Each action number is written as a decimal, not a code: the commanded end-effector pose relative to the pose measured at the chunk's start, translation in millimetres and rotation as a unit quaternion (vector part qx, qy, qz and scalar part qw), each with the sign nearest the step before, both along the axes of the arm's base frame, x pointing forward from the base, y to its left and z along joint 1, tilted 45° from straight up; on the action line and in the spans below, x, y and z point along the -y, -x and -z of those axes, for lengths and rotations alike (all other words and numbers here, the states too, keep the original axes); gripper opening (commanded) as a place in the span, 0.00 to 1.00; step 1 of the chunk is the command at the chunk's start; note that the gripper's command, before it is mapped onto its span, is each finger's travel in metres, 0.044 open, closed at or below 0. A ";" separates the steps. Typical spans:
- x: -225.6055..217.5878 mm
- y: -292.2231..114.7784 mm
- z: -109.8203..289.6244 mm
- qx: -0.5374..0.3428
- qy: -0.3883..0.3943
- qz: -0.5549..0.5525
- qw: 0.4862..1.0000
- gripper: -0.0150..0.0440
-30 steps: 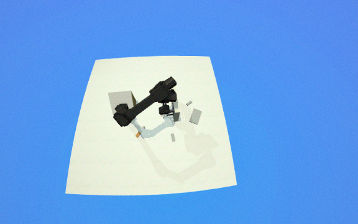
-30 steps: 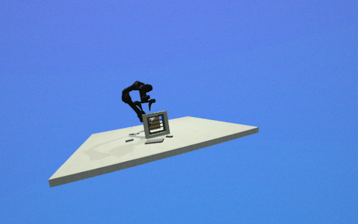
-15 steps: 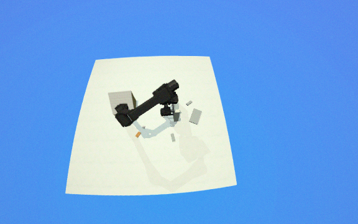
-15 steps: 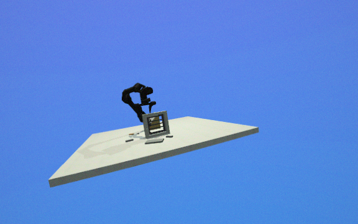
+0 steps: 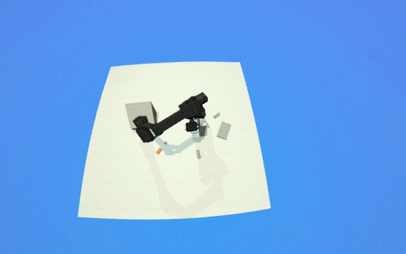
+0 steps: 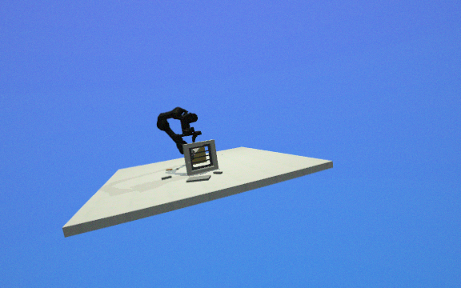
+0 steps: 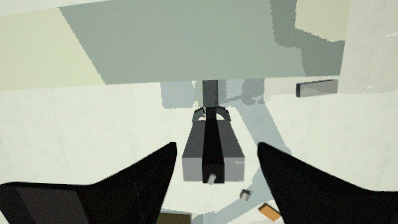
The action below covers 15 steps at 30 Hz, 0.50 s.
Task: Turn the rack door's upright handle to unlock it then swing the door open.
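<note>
1. From above, the black arm [image 5: 169, 121] [image 6: 170, 124] reaches from beside the pale box [image 5: 139, 112] across the table [image 5: 125, 190] [image 6: 134, 208]. Its raised middle hides much of the rack's surroundings.
2. From the side, the rack frame [image 6: 187, 160] [image 7: 165, 45] stands upright on the table, the gripper [image 6: 194, 138] [image 7: 216, 147] above its far side. I can't tell the door's angle here.
3. From the wrist, the handle [image 7: 213, 172] is on the rack's near side, below and between the fingers, which stand apart with nothing squeezed. This looks like lining up; I'd judge the grasp, quarter turn, door swing, release and retreat all remain.
</note>
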State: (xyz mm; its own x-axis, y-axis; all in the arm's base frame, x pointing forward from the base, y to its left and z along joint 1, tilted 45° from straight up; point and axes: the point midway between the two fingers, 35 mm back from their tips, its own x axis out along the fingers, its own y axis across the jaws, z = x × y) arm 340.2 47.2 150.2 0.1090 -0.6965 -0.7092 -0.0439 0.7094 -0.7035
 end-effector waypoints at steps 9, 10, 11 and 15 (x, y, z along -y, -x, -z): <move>14.1 -0.3 18.0 -0.028 0.001 0.017 0.999 0.75; 14.1 -0.3 18.0 -0.028 0.001 0.017 0.999 0.75; 14.1 -0.3 18.0 -0.028 0.001 0.017 0.999 0.75; 14.1 -0.3 18.0 -0.028 0.001 0.017 0.999 0.57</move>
State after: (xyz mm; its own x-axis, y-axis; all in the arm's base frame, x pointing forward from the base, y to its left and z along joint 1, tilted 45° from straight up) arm 341.1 34.1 136.6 0.0581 -0.6987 -0.7131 -0.0495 0.7114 -0.7010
